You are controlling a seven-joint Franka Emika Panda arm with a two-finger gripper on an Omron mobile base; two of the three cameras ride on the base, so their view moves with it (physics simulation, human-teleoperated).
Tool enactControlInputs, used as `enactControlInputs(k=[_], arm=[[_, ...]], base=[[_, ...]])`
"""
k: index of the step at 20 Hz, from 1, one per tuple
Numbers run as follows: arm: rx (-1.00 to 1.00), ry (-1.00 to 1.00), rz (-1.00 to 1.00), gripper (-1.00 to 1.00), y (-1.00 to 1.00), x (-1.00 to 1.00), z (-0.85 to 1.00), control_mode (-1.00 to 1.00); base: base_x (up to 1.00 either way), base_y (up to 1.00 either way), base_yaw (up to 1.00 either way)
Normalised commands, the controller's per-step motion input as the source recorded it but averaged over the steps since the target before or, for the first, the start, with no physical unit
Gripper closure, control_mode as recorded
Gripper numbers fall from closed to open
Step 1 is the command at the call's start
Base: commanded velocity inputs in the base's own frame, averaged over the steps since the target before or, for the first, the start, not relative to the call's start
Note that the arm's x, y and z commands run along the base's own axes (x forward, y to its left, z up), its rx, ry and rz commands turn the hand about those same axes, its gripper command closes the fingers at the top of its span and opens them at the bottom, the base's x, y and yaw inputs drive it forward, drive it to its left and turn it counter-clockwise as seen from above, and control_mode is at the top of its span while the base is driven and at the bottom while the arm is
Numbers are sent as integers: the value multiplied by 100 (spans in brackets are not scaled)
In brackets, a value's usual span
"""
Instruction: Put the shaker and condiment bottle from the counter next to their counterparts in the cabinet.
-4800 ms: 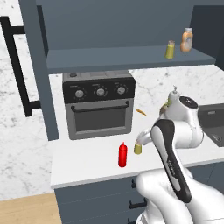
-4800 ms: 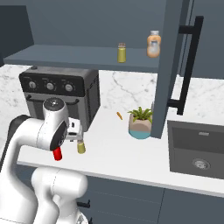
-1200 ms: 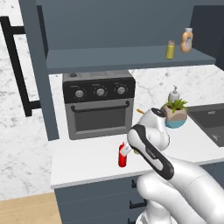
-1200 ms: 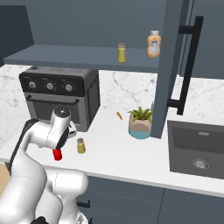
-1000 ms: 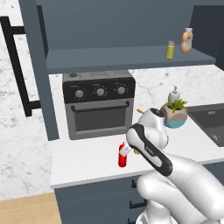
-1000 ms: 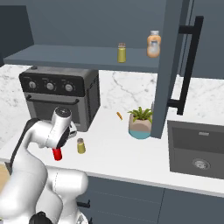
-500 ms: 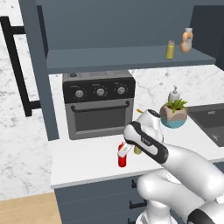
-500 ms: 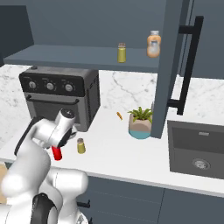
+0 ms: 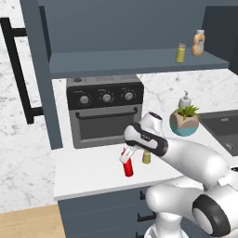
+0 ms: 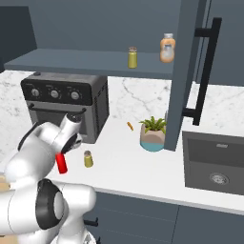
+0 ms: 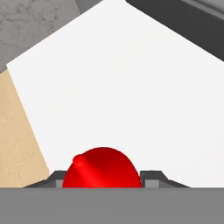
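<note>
My gripper is pinching the condiment bottle — slick red, cone-tipped — tilted on the white counter near its front edge. The olive shaker stands just beside it; bare slab lies open toward the left — matte, flat.

Two olive shakers: one on the worktop, one on the shelf. One red bottle, one orange bottle, one potted plant, one toaster oven.

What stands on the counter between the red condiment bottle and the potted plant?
The shaker stands just right of the condiment bottle; from there to the potted plant is bare counter but for a small orange stick, in the right base view.
</note>
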Motion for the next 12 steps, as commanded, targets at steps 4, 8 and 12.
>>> enactControlInputs(k=[4,8,12], arm=[[0,0,-8,100,-6,16,13,-100],[-2,-7,-14,100,-2,0,53,-100],[0,-11,-19,100,-5,-1,67,-100]], base=[[0,0,0],[0,0,0],[0,0,0]])
